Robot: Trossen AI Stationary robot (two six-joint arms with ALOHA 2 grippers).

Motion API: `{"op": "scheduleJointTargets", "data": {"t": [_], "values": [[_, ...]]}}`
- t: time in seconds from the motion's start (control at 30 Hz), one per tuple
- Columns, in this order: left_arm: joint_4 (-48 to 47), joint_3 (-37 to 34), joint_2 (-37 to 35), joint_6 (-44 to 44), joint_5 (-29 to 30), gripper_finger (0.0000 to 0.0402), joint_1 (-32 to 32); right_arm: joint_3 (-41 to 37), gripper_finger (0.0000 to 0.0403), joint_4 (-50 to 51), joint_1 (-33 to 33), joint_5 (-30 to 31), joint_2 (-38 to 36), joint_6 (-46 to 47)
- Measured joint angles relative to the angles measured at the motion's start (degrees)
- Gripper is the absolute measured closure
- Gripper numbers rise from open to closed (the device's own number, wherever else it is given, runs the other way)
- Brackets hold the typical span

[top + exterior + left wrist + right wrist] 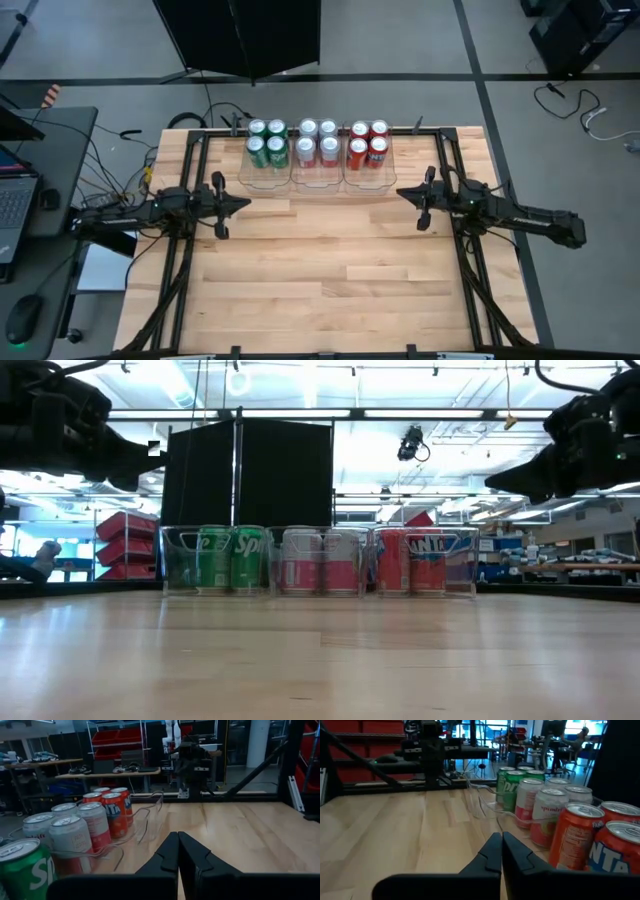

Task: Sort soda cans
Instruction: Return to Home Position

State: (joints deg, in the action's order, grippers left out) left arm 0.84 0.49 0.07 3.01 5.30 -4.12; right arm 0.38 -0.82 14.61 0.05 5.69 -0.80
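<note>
Several soda cans stand upright in three clear plastic bins at the table's far middle: green cans (266,141) in the left bin, silver-white cans (318,141) in the middle bin, red cans (368,142) in the right bin. In the low view the green (230,559), silver-white (320,560) and red cans (410,560) show in a row. My left gripper (246,203) is shut and empty, raised above the table just near-left of the bins. My right gripper (400,192) is shut and empty, raised near-right of the bins. The two grippers point toward each other.
The clear bins (318,178) stand side by side against the table's far edge. Bare wooden table (330,270) spreads over the middle and near side. A black metal frame (190,240) runs along the table's left and right sides. A laptop and mouse lie on a desk (20,200) to the left.
</note>
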Motion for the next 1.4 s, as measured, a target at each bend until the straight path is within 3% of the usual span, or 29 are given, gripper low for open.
{"op": "scheduleJointTargets", "data": {"t": [0.3,0.5,0.6,1.4], "values": [[-0.50,-0.02,-0.06,-2.03,-2.28,0.0394,0.00,0.48,0.0402,0.45,-0.83,-5.07,-3.27,0.84],[-0.42,-0.07,-0.06,-3.28,-1.51,0.0394,-0.04,0.52,0.0403,0.83,-1.44,2.71,-3.81,-2.87],[-0.30,-0.07,-0.04,-6.63,-1.96,0.0394,-0.04,0.52,0.0401,0.83,-1.12,2.75,-3.23,-4.31],[4.33,-0.09,-0.04,-6.32,-1.96,0.0394,-0.01,0.52,0.0402,0.07,-1.05,2.91,-3.23,-3.28]]}}
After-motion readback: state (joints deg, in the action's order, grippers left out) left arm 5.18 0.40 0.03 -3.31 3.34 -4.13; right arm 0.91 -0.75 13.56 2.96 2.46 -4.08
